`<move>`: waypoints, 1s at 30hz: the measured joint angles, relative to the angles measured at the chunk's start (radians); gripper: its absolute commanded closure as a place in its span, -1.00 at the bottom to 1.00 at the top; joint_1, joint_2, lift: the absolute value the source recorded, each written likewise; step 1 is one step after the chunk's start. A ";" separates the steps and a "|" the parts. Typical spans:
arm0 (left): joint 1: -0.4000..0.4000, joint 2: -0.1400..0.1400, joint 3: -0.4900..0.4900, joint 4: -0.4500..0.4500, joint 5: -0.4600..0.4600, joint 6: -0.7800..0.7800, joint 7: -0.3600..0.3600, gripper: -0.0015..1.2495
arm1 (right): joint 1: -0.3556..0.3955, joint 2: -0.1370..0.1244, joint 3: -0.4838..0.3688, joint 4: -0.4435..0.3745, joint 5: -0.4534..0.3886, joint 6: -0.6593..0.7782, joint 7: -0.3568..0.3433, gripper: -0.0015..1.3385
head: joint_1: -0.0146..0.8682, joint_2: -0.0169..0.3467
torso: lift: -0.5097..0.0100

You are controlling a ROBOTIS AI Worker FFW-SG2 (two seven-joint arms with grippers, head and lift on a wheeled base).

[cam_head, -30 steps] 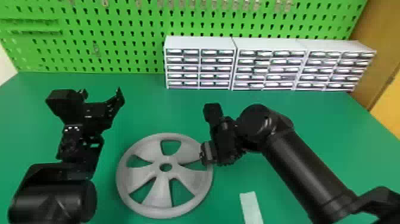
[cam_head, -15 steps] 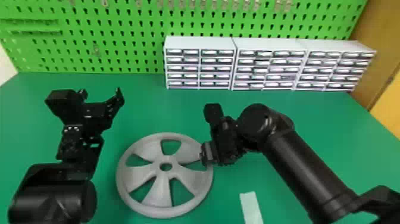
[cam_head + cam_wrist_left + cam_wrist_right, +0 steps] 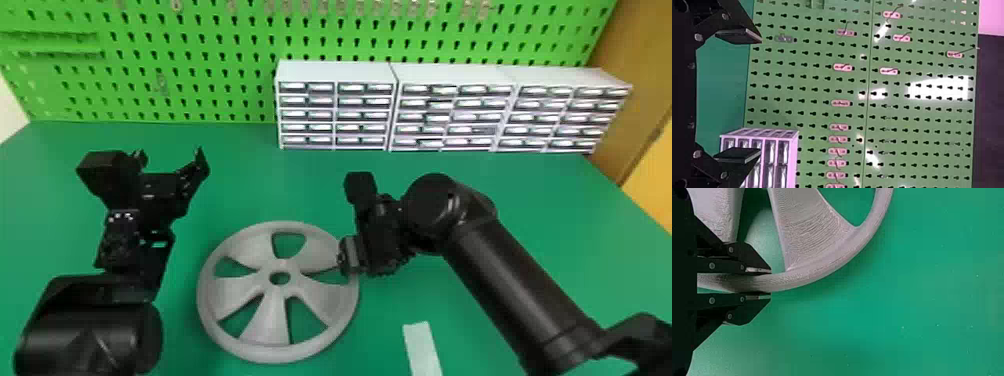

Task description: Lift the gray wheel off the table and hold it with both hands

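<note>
Nothing has visibly shifted. Gray wheel [image 3: 272, 320] lies flat on the bench [image 3: 280, 185], its rim pinched by the right hand [image 3: 770, 283], presumably for lifting; the left hand [image 3: 759, 95], spread wide, sits apart, probably meant for the opposite rim.

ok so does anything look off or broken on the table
Nothing stands out: the gray wheel looks whole, with the right claw at its rim, and the drawer cabinets stand in a neat row behind.
</note>
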 measured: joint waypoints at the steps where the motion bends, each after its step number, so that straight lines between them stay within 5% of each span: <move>1: 0.000 0.000 0.000 0.000 0.000 0.000 0.000 -0.57 | 0.000 0.000 -0.001 -0.001 0.000 0.000 0.000 0.82 | 0.64 -0.82 | 0.59; 15: 0.002 0.000 -0.002 0.000 0.000 0.000 0.000 -0.57 | 0.020 -0.009 -0.019 -0.076 0.032 -0.041 0.021 0.82 | 0.64 -0.82 | 0.59; 23: 0.002 0.000 -0.002 0.000 0.001 0.000 0.001 -0.57 | 0.078 -0.005 -0.034 -0.152 0.257 -0.178 0.276 0.82 | 0.64 -0.82 | 0.59; 30: 0.004 0.000 -0.002 0.000 0.005 0.000 0.000 -0.57 | 0.156 0.019 -0.065 -0.219 0.500 -0.355 0.395 0.82 | 0.64 -0.82 | 0.59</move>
